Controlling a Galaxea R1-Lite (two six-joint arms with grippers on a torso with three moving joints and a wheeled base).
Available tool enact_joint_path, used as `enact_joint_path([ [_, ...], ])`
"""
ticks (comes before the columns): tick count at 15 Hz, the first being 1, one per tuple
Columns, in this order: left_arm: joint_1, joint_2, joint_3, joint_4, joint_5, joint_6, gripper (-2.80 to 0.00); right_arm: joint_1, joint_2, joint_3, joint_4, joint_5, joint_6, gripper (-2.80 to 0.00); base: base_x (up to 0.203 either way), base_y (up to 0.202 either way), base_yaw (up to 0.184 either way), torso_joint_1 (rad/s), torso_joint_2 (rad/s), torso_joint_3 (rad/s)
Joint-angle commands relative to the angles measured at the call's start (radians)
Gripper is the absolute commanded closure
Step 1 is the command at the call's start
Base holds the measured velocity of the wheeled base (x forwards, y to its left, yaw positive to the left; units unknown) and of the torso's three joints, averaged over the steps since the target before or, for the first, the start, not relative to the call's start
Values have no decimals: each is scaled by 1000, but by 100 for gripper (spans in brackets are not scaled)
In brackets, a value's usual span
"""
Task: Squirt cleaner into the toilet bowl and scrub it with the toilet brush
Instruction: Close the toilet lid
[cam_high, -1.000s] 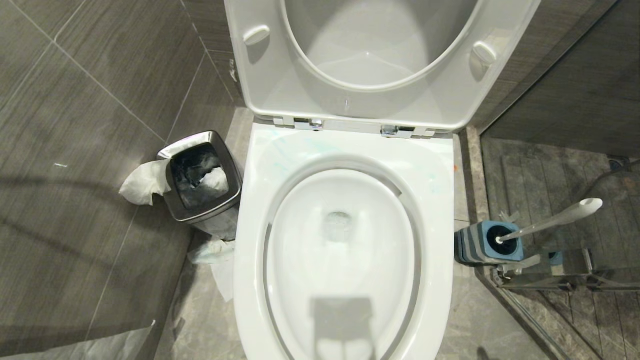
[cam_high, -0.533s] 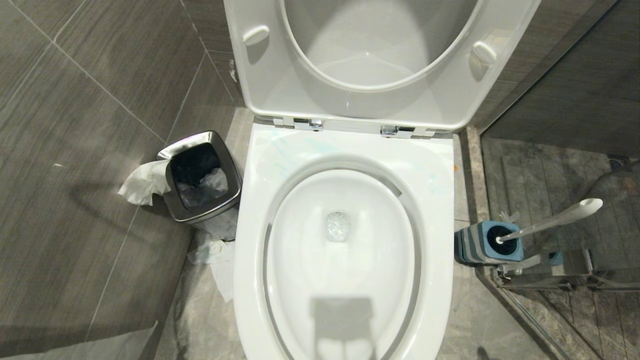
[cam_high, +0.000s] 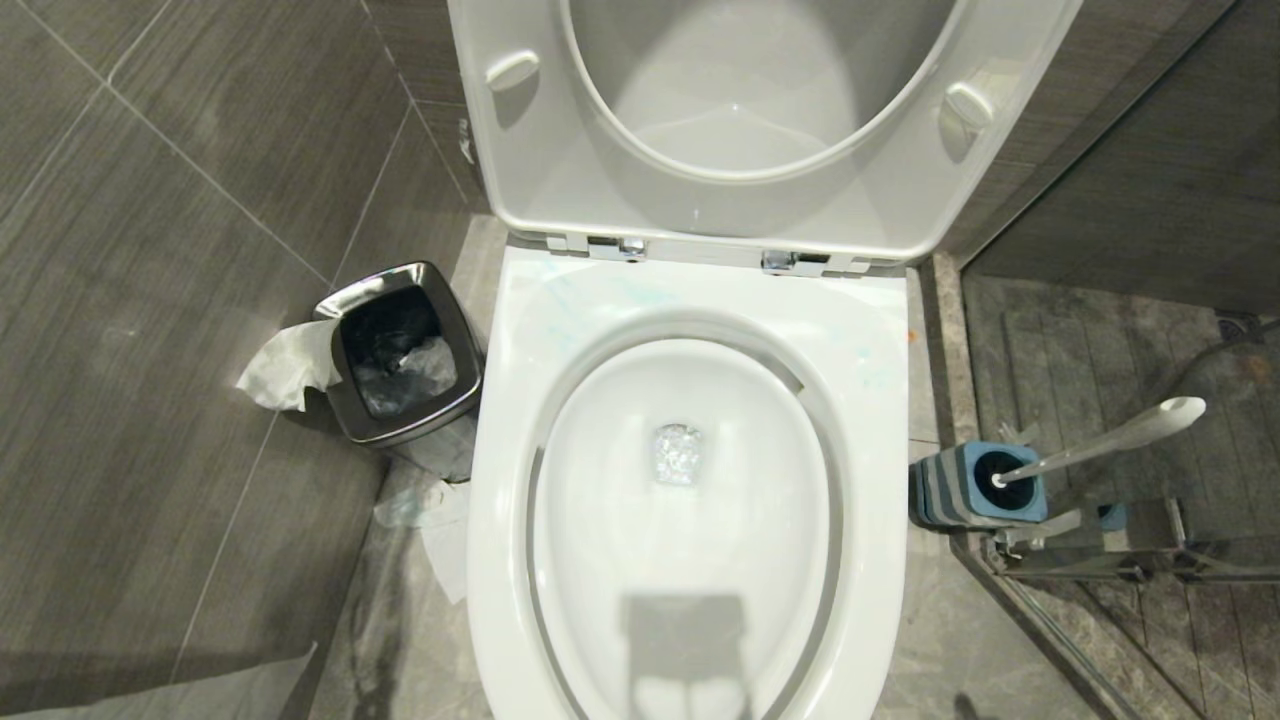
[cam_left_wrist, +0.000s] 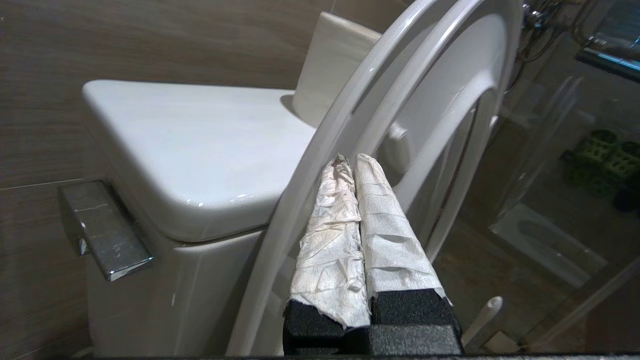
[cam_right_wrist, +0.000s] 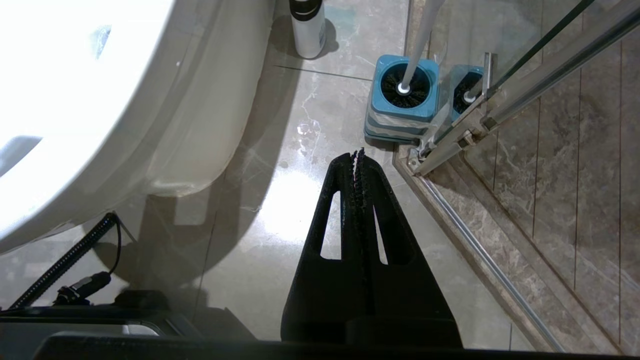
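Head view: the toilet bowl (cam_high: 690, 520) is glossy white, seat raised, faint turquoise cleaner (cam_high: 585, 300) streaking its rim. The toilet brush (cam_high: 1100, 440) stands in a blue holder (cam_high: 975, 490) on the bowl's right.

Left wrist view: the left hand (cam_left_wrist: 350, 162), paper-wrapped, is closed and empty beside the raised seat (cam_left_wrist: 400, 100).

Right wrist view: the right hand (cam_right_wrist: 357, 155) is closed, empty, above the floor near the brush.

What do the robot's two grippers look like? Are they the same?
Not quite. The left gripper has two long tapering fingers wrapped in crinkled white paper over black foam-like bases. The right gripper is bare matt black, with two pointed fingers, each with a slot-shaped cutout and toothed inner edges.
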Motion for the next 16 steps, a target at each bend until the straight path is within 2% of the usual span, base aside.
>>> enact_joint_path([
  [1, 1, 53, 1, -20, 3, 42, 0, 0, 1, 0, 0, 0, 0, 0, 0, 0, 0, 0, 0, 0],
  [2, 0, 60, 1, -20, 15, 67, 0, 1, 1, 0, 0, 0, 1, 0, 0, 0, 0, 0, 0, 0],
  [4, -12, 69, 4, -22, 59, 78, 0, -1, 1, 0, 0, 0, 0, 0, 0, 0, 0, 0, 0, 0],
  [6, -20, 80, 6, -29, 65, 87, 0, -1, 1, 0, 0, 0, 1, 0, 0, 0, 0, 0, 0, 0],
  [10, -81, 86, 29, -27, 118, 194, 0, 1, 1, 0, 0, 0, 0, 0, 0, 0, 0, 0, 0, 0],
  [13, -103, 92, 31, -27, 127, 205, 0, -1, 1, 0, 0, 0, 1, 0, 0, 0, 0, 0, 0, 0],
  [16, -117, 97, 47, -27, 131, 254, 0, -1, 1, -1, 0, 0, 0, 0, 0, 0, 0, 0, 0, 0],
])
